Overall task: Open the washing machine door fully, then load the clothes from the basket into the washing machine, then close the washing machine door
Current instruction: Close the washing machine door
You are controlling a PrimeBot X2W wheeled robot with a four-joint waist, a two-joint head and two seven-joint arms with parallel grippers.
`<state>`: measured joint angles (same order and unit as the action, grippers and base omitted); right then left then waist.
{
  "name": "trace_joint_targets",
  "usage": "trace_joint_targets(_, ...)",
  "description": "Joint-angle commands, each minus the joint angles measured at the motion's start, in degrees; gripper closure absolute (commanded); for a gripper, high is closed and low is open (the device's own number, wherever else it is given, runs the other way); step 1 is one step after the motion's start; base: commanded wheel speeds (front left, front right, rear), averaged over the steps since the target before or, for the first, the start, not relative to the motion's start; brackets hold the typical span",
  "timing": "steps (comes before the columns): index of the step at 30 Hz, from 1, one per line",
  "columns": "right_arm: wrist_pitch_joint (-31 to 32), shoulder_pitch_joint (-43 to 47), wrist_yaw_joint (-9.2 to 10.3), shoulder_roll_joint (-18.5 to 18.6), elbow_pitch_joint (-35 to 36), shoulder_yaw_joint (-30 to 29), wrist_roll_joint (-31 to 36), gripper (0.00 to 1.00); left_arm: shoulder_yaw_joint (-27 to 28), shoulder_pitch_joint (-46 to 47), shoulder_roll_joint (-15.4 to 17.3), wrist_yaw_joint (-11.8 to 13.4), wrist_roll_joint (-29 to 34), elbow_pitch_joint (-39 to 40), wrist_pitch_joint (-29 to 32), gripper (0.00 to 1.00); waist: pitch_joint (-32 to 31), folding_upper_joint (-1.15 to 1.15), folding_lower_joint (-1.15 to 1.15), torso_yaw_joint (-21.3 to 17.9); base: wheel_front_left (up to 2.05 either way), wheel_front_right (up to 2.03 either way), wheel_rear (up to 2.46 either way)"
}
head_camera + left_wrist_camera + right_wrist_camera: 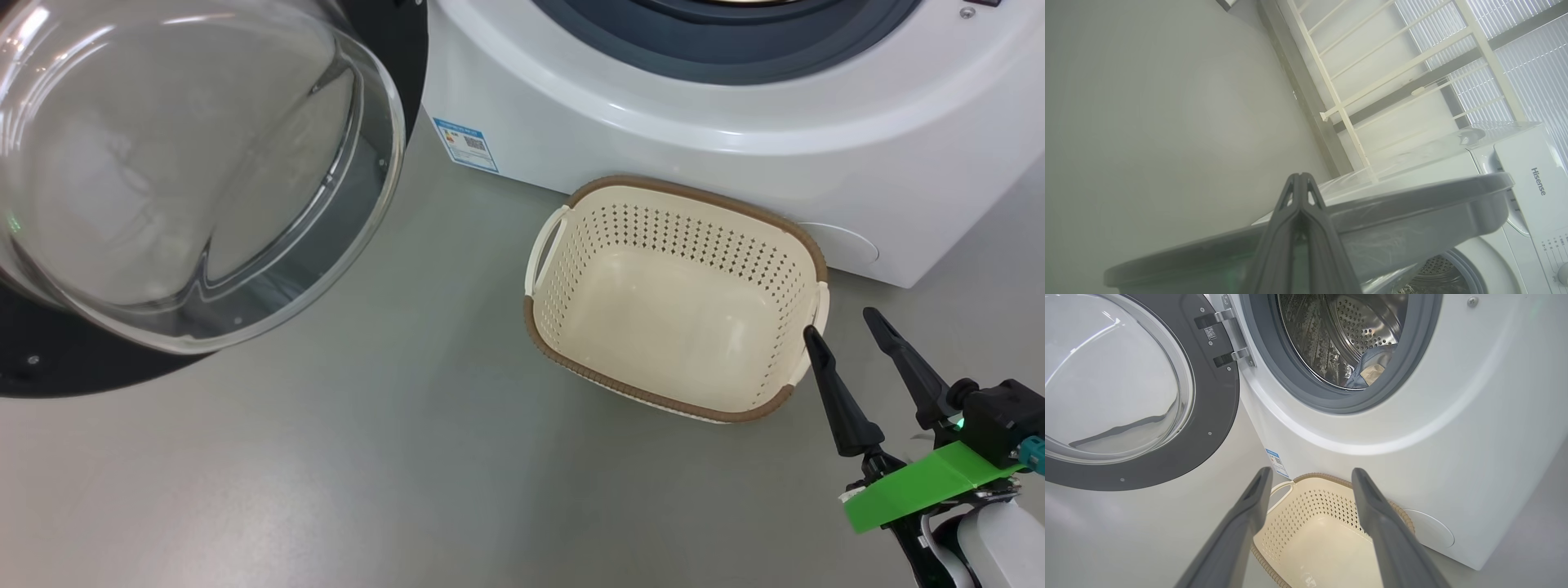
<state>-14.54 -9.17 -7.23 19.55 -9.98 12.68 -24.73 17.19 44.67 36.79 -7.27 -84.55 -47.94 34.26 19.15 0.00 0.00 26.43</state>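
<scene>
With the washing machine door (180,180) swung wide and the clothes (1372,369) inside the washing machine (620,106), the basket (702,194) sits against its front — right gripper (839,324) spread, holding nothing; left gripper (1300,179) clenched by the door's rim.

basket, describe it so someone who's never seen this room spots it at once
Find the big white front-loading washing machine with its round glass door swung open. On the grey floor just before its lower front panel sits the basket. Nothing else there is cream plastic: rectangular, perforated walls, brown woven-look rim, white side handles, empty inside.
</scene>
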Motion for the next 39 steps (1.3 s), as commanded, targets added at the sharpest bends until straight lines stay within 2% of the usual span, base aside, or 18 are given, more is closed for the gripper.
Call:
trace_joint_targets(1, -0.46, -0.89, -0.25, 0.44, 1.31, 1.06, 0.17, 0.00, 0.60, -0.30, 3.94, -0.22, -0.58, 2.01, 1.62, 1.00, -0.10, 0.00, 0.00, 0.05, 0.00, 0.00, 0.00)
trace_joint_targets(21, -0.46, -0.04, -0.25, -1.36, 0.42, 0.61, -0.07, 0.00, -5.38, -6.37, 4.17, -0.22, -2.39, 13.16, 15.65, 1.00, -4.13, 0.00, 0.00, -0.01, 0.00, 0.00, 0.00)
trace_joint_targets(29, -0.46, 1.30, -0.25, -2.46, 0.34, -0.31, -0.13, 0.00, -7.39, -10.50, 5.00, -0.22, -3.51, 22.13, 21.38, 1.00, -6.48, 0.00, 0.00, -0.24, 0.00, 0.00, 0.00)
trace_joint_targets(39, -0.46, 2.84, -0.25, -2.87, 0.24, -1.01, -0.03, 0.00, -8.86, -14.75, 4.44, -0.22, -6.13, 32.78, 26.85, 1.00, -8.21, 0.00, 0.00, -0.65, 0.00, 0.00, 0.00)
